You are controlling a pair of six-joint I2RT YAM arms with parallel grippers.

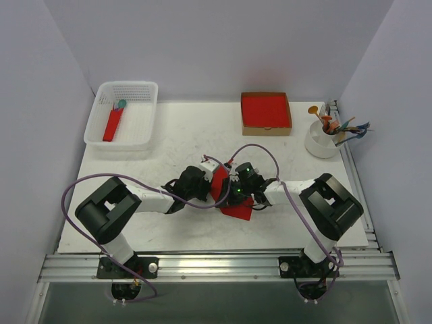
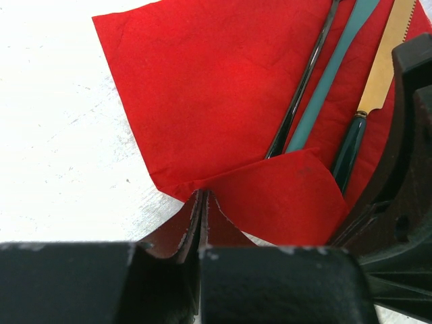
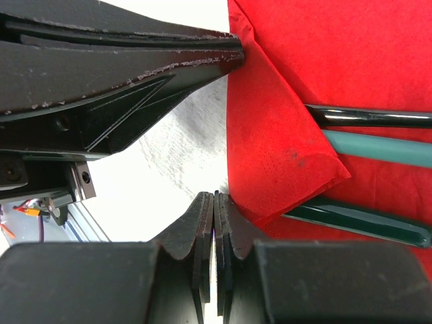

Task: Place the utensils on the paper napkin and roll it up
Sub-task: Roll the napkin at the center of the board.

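Note:
The red paper napkin [image 2: 202, 88] lies flat on the white table between both arms in the top view [image 1: 239, 210]. Three utensils lie side by side on it: a slim dark piece [image 2: 304, 81], a teal piece [image 2: 334, 67] and a gold-bladed knife with a dark green handle [image 2: 378, 74]. One napkin corner [image 3: 283, 148] is folded over their ends. My left gripper [image 2: 202, 196] is shut on the napkin's folded edge; its fingers [image 3: 169, 61] show in the right wrist view. My right gripper [image 3: 216, 197] is shut and empty, just beside that fold.
A white basket [image 1: 145, 91] at the back left holds a red roll with a teal spoon head [image 1: 113, 123]. A brown cardboard box of red napkins [image 1: 266, 111] sits at the back. A white cup of colourful cutlery [image 1: 324, 138] stands at the right.

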